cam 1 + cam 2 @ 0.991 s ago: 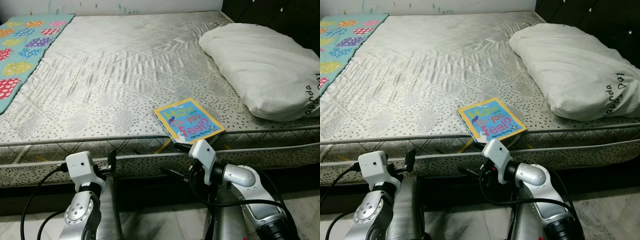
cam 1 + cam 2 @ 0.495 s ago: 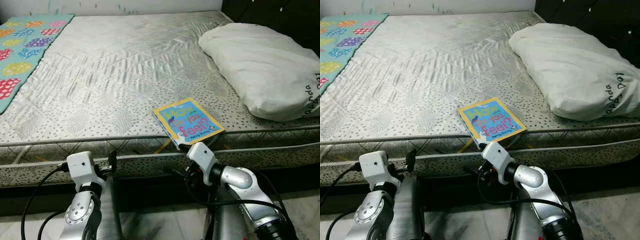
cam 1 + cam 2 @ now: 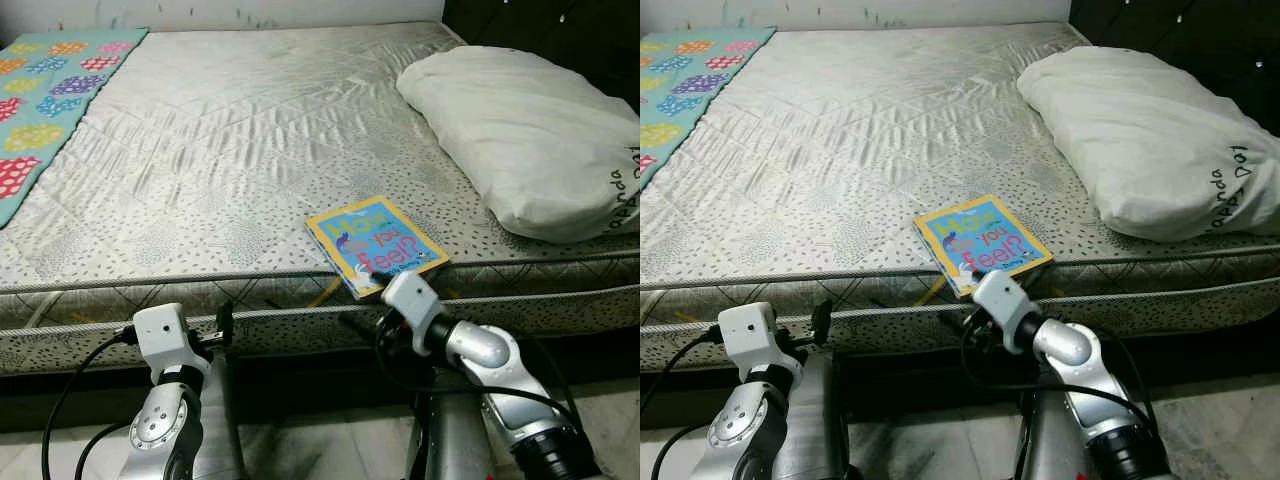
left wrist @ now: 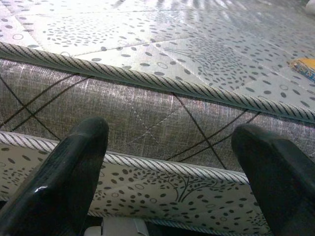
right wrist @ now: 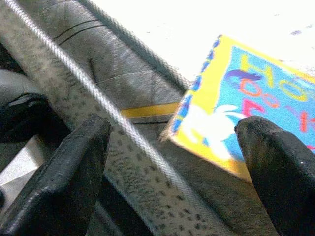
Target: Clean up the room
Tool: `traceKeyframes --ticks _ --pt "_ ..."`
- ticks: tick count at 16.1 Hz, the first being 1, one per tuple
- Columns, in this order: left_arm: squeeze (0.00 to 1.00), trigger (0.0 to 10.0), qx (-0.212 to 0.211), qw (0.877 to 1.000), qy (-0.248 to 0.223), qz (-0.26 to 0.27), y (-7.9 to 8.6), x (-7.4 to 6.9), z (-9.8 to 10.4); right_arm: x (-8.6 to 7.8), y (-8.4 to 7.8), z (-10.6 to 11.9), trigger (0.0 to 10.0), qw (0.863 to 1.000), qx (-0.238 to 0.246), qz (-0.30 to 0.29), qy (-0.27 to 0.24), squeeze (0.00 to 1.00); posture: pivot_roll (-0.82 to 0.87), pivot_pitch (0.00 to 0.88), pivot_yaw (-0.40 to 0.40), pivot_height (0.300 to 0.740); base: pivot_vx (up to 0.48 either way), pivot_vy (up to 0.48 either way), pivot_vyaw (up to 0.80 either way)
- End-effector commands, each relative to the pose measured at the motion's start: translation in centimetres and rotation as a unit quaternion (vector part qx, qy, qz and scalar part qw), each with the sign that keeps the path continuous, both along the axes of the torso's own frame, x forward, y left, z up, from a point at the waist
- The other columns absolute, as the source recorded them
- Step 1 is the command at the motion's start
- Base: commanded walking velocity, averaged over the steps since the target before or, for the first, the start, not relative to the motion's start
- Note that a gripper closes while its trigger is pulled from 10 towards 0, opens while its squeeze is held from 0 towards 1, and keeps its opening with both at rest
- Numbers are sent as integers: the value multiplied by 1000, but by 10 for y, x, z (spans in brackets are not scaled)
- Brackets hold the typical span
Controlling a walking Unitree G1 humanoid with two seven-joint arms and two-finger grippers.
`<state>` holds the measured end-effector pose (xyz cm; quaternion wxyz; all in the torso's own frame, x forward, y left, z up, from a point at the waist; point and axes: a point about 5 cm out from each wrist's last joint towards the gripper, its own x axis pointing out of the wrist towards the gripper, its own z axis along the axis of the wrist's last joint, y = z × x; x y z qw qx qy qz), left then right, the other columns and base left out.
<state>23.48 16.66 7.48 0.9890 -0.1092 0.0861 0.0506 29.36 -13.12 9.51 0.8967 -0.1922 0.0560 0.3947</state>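
Observation:
A children's book [image 3: 375, 245] with a yellow and blue cover lies flat on the mattress [image 3: 220, 150], one corner jutting over the near edge. My right gripper [image 5: 172, 129] is open just below and in front of that overhanging corner, level with the mattress side; the book [image 5: 256, 98] sits between and beyond its fingers, apart from them. The right wrist [image 3: 410, 298] overlaps the book's near corner in the eye views. My left gripper [image 4: 172, 130] is open, held low before the mattress edge well to the left, with nothing between its fingers.
A large white pillow [image 3: 520, 130] lies on the right side of the bed. A turquoise blanket [image 3: 45, 95] with coloured patches covers the far left corner. Dark furniture [image 3: 570, 30] stands behind the pillow. Pale floor tiles [image 3: 320, 450] show below the arms.
My right arm has moved forward, bringing its gripper up to the book's overhanging corner. The left arm and the book have not moved.

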Motion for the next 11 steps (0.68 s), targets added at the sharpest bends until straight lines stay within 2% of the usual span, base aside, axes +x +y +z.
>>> traceKeyframes --ticks 1,5,7,11 --pt "0 10000 3 1000 6 -1 0 -1 -1 6 -4 4 10000 1000 -9 -13 -11 0 13 0 6 417 0 0 0" --pt "0 10000 3 1000 6 1 1 -2 -2 8 -20 -6 10000 998 -68 -13 10 0 15 0 6 417 0 0 0" --pt "0 10000 3 1000 8 2 1 -2 -2 6 -27 -8 10000 997 -75 -7 20 0 15 0 6 417 0 0 0" --pt "0 10000 4 1000 8 1 2 -2 -2 16 -45 -3 10000 994 -87 -66 -3 0 14 0 7 417 0 0 0"
